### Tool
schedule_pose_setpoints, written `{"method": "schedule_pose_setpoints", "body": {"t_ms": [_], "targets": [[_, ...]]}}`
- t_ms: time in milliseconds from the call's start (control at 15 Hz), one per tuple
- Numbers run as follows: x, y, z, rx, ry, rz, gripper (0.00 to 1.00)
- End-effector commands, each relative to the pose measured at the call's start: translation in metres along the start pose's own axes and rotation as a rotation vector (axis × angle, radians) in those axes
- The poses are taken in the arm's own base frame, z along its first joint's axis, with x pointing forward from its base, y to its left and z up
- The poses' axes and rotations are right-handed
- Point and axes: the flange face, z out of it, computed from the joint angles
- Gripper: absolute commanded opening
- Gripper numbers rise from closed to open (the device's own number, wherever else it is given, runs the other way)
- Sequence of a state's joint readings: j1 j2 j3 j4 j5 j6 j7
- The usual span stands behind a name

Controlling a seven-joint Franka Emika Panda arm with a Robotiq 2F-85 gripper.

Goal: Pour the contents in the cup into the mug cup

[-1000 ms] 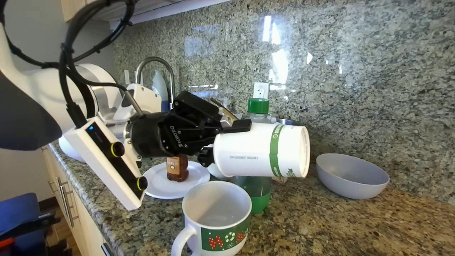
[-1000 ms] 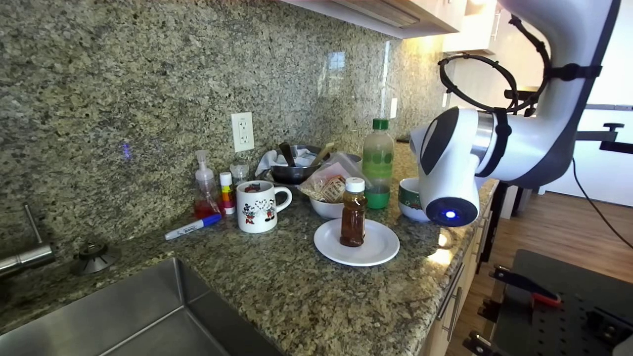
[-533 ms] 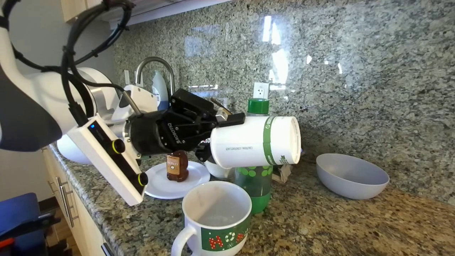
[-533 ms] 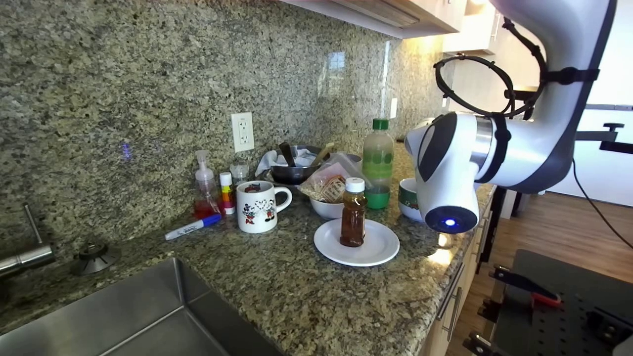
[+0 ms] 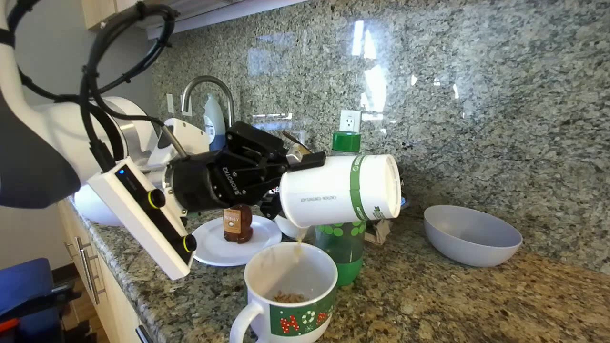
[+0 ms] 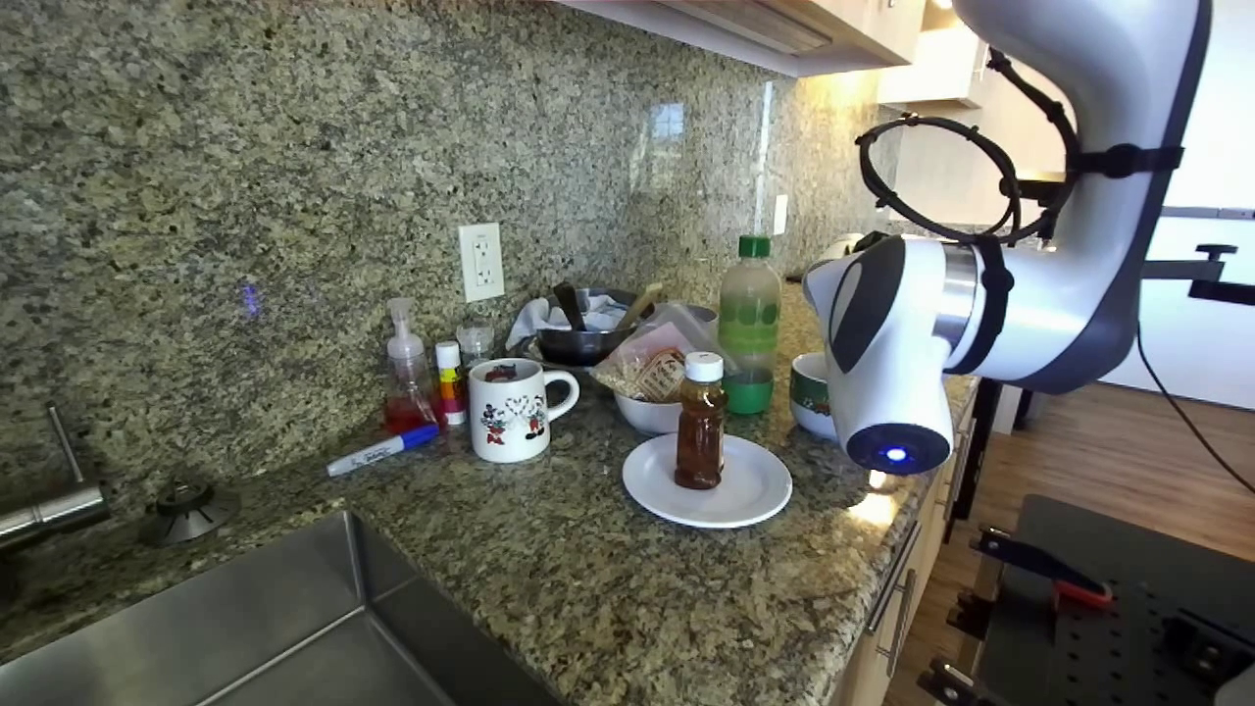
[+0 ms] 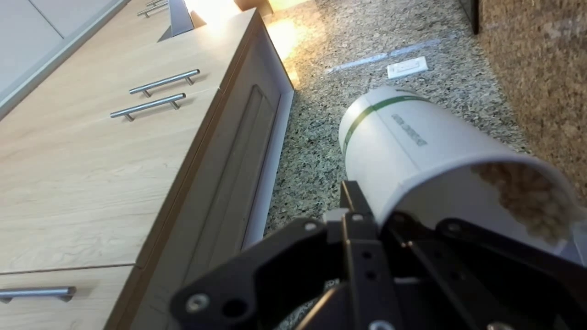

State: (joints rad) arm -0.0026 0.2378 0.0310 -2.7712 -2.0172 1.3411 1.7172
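The cup is a white paper cup with a green band. It lies tipped nearly level, its mouth to the left and slightly down. My gripper is shut on its wall at the mouth; in the wrist view one finger is outside the wall and one inside. Brownish grains show inside the cup. Pale bits fall from its lower lip into the mug cup, white with a green patterned band, upright just below. Grains lie in the mug. The mug is partly behind the arm in an exterior view.
A tall green bottle stands right behind the mug. A white plate with a honey bottle is behind it to the left. A grey-blue bowl is to the right. Another white mug and a sink are farther off.
The cup and gripper have moved slightly left and up, with the cup's base a little higher. Grains now fall from the cup, and a small heap shows in the mug, which showed none before.
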Motion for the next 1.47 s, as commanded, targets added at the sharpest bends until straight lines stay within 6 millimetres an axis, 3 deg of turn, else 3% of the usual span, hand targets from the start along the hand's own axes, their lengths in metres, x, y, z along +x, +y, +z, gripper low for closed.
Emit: {"method": "schedule_pose_setpoints", "body": {"t_ms": [0,600,800,1133,1400], "targets": [[-0.003,-0.001,0.000,-0.032,0.040,0.004,0.03],[-0.006,-0.004,-0.002,-0.042,0.045,-0.011,0.03],[-0.008,0.004,0.005,-0.043,-0.001,0.006,0.03],[-0.010,0.022,0.031,-0.050,-0.148,0.070,0.03],[0.003,0.042,0.056,-0.011,-0.319,0.164,0.03]]}}
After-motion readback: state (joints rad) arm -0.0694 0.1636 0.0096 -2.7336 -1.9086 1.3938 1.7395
